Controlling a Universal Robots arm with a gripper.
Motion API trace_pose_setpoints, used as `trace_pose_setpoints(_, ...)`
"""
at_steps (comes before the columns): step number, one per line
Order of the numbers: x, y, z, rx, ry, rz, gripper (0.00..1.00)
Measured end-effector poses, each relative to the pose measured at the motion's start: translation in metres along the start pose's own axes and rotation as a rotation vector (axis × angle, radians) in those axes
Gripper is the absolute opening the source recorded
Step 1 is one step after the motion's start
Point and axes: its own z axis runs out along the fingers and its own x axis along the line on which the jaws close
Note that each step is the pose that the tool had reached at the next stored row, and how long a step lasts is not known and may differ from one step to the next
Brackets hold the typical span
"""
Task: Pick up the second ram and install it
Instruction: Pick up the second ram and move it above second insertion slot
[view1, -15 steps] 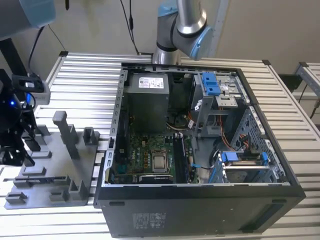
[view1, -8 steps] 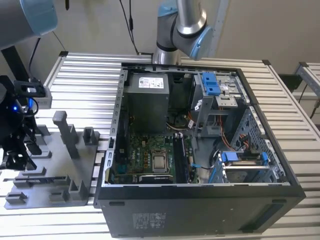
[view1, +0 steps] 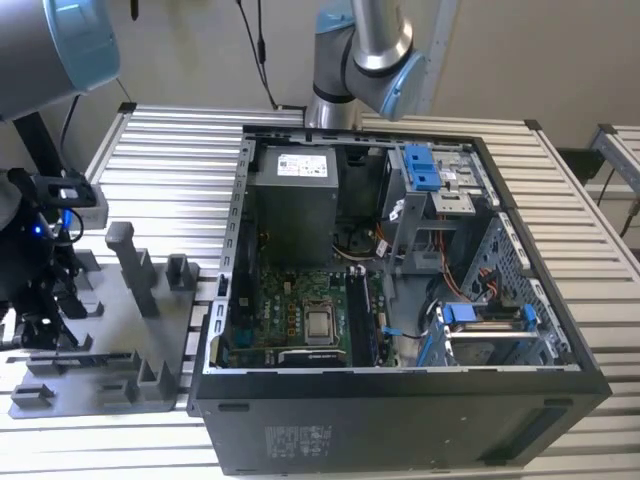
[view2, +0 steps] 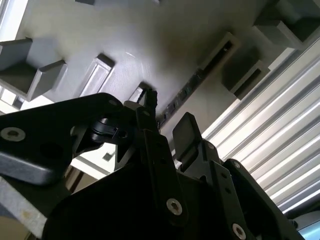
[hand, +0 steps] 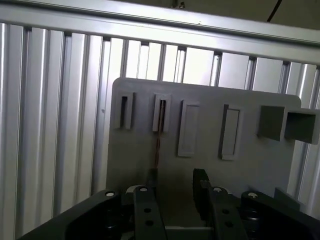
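Claw: released; the gripper (hand: 176, 182) has its 2 fingers spread with an open gap between them, and we see nothing held
Ram stick: the second ram (hand: 159, 131) stands on edge in a slot of the grey holder (hand: 135, 160), one of the 2 inner slots in a row of 4, close beside one finger and well off the other
Stage: we judge this to be the approach to the grasp; the stick is not yet lifted, and the open computer case (view1: 400, 425) sits well apart, to the exterior view's right of the holder
Risk 1: with the stick off-centre in the gap, we think closing could shove it sideways in its slot, or a finger could come down on its top edge
Risk 2: by our reckoning, a thin board gripped crooked could tilt and jam on the way out
First wrist view: faces the holder square-on, so we can count the slots and tell which is filled
Second wrist view: looks along the stick at a slant, showing its length and the small parts on it
Exterior view: adds the wider layout, with the green motherboard (view1: 290, 310) inside the case
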Motion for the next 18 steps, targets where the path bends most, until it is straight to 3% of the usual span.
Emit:
trace_pose_setpoints(7, 0.0043, 0.0003, 0.0096, -0.0012, 0.0072, -0.005, 0.42)
trace_pose_setpoints(11, 0.0073, 0.0006, 0.0162, -0.0018, 0.0073, -0.005, 0.42)
trace_pose_setpoints(18, 0.0078, 0.0007, 0.0169, -0.0063, 0.0089, -0.005, 0.42)
